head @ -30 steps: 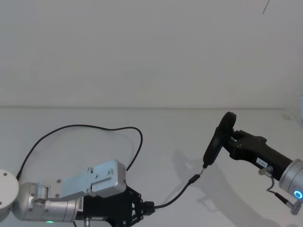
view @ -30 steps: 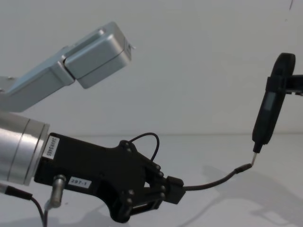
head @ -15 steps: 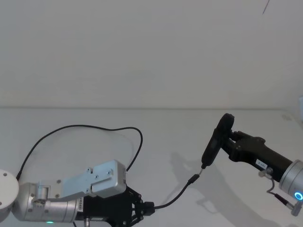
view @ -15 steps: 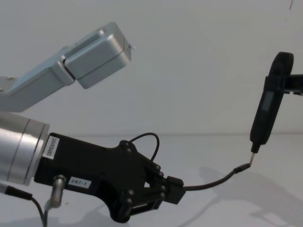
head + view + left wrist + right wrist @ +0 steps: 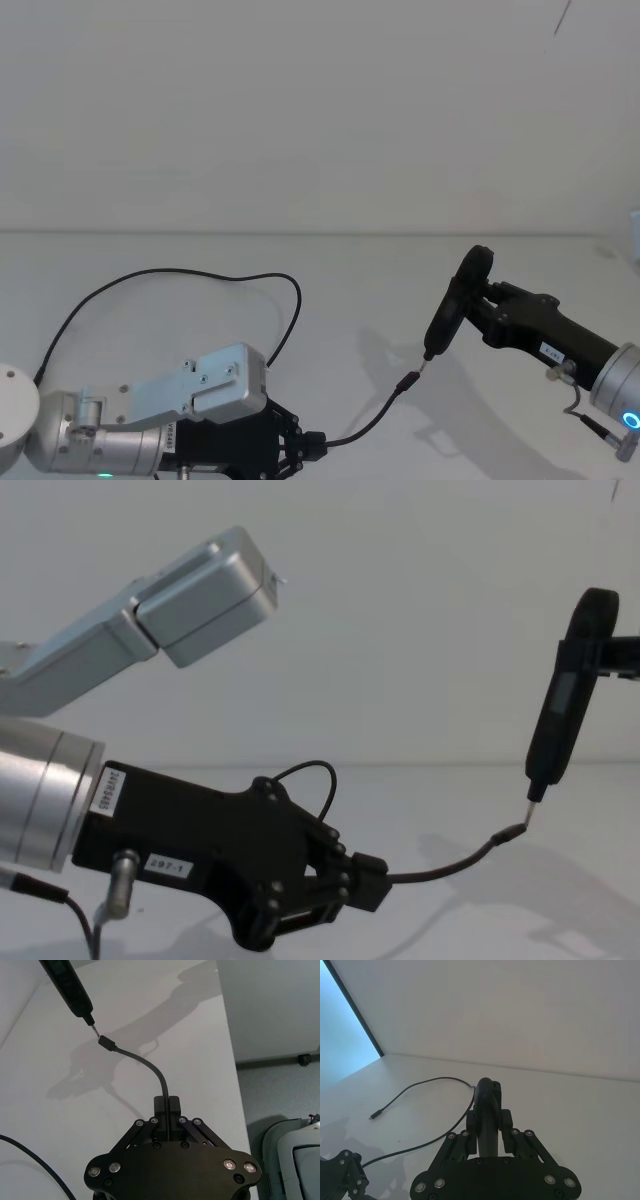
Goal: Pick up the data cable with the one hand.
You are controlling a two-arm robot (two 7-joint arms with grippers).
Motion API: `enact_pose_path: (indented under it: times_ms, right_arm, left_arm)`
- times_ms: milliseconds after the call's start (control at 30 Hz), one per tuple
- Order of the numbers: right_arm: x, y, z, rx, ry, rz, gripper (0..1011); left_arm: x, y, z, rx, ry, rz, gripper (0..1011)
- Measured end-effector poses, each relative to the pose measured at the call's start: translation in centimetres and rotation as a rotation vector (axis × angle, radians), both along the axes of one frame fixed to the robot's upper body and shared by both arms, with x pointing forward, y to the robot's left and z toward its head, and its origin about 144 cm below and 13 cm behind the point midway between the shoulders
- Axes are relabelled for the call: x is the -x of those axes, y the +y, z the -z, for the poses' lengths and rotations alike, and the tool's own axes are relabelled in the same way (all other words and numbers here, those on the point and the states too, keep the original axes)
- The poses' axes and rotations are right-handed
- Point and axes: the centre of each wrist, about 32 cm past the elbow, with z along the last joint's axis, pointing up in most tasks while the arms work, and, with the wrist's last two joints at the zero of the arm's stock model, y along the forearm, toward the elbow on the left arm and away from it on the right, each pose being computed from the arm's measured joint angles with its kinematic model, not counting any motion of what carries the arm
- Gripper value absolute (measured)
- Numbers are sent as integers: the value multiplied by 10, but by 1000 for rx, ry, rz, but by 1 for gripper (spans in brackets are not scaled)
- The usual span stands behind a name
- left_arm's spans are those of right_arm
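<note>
left gripper [image 5: 362,882] clamped on data cable [image 5: 455,865]

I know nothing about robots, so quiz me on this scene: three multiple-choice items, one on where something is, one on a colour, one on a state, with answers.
1. Where is the pen-shaped tool's tip?
A. just above the data cable's plug end
B. lying flat on the table
C. inside the left gripper

2. What colour is the data cable?
A. white
B. black
C. red

3. What are the left gripper's fingers doing?
A. spread wide with nothing between them
B. closed on the data cable
C. closed on the pen-shaped tool

Answers:
1 A: the left wrist view shows the tip right by the plug; contact is unclear.
2 B: the cord is dark throughout.
3 B: the cable rises from between the closed fingers; the right gripper holds the tool.
</note>
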Motion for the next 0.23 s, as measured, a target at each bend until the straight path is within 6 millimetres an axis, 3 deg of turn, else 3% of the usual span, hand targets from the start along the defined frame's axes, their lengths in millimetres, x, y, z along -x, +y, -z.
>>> enact_pose_path:
  times_ms: [233]
  right_arm:
    - [0,0,0,1,-1,-2,279]
  left_arm:
    - [0,0,0,0,0,0,42]
